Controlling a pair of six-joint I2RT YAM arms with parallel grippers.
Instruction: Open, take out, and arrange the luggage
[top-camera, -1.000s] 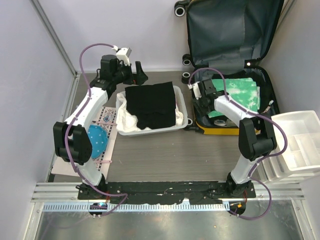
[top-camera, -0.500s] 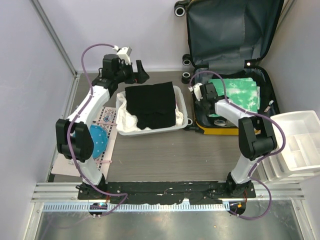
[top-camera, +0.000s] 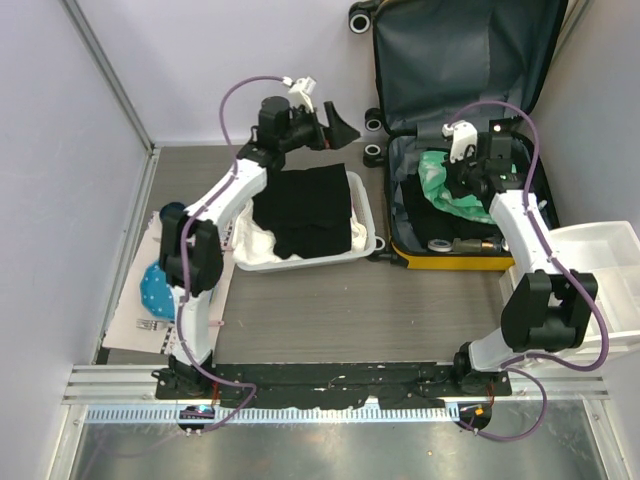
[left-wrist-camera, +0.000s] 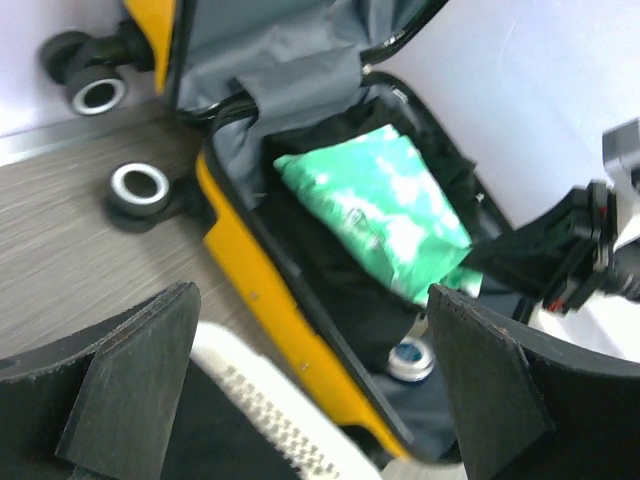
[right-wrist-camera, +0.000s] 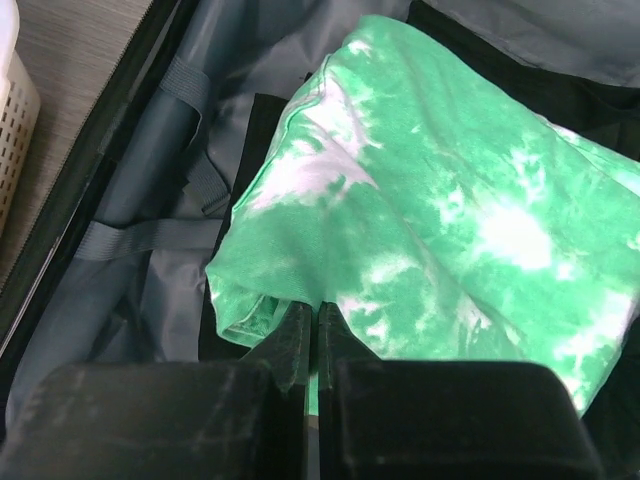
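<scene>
The luggage (top-camera: 440, 262), a yellow hard-shell suitcase, lies open at the back right with its grey-lined lid (top-camera: 460, 60) upright. Inside it a green tie-dye cloth (top-camera: 440, 192) is bunched up over dark clothing. My right gripper (top-camera: 462, 186) is inside the case, shut on a fold of that cloth (right-wrist-camera: 430, 190), with the fingertips (right-wrist-camera: 300, 325) pinched together on its near edge. My left gripper (top-camera: 340, 125) hangs open and empty above the basket's far corner, facing the luggage (left-wrist-camera: 250, 290). Its view shows the green cloth (left-wrist-camera: 385, 215) between its wide fingers (left-wrist-camera: 130, 390).
A white mesh basket (top-camera: 368, 218) holding black cloth (top-camera: 305, 210) over white cloth stands left of the suitcase. White drawer bins (top-camera: 600, 280) sit at the right edge. A blue item (top-camera: 155, 290) lies on a mat at the left. A small blue-lidded jar (left-wrist-camera: 410, 358) rests in the case.
My right gripper closed on the green cloth and pulled it up and back, bunching it. My left arm swung right from the table's far left towards the suitcase, staying open.
</scene>
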